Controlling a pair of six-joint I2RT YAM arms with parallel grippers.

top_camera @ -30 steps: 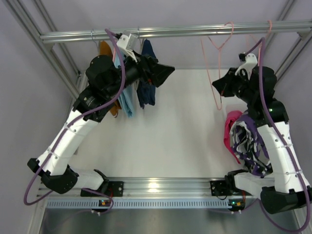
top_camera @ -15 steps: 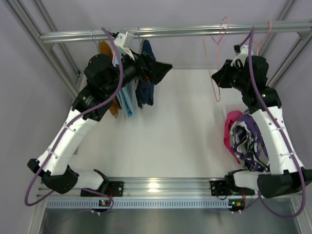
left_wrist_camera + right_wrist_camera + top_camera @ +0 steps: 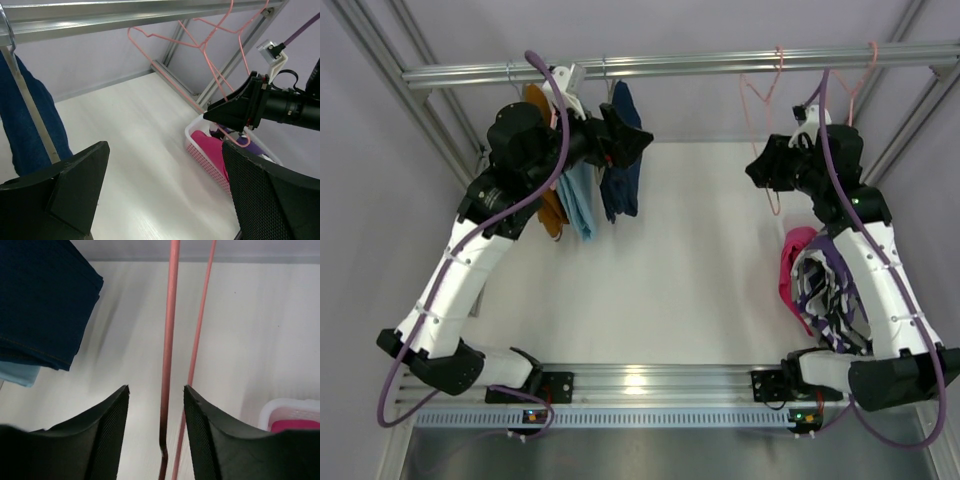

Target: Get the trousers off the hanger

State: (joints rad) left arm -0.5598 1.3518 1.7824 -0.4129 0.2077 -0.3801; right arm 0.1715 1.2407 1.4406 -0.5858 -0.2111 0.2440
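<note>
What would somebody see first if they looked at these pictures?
Probably the bright clothes on the left: a dark blue garment, a light blue one and an orange one hang from the metal rail, with the open left gripper beside them. On the right, the right gripper, open, straddles a bare pink hanger. Magenta trousers and patterned trousers lie piled in a white basket nearby.

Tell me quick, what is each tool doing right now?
Left tool: open, empty.
Right tool: open, with the pink hanger between, not gripped.
</note>
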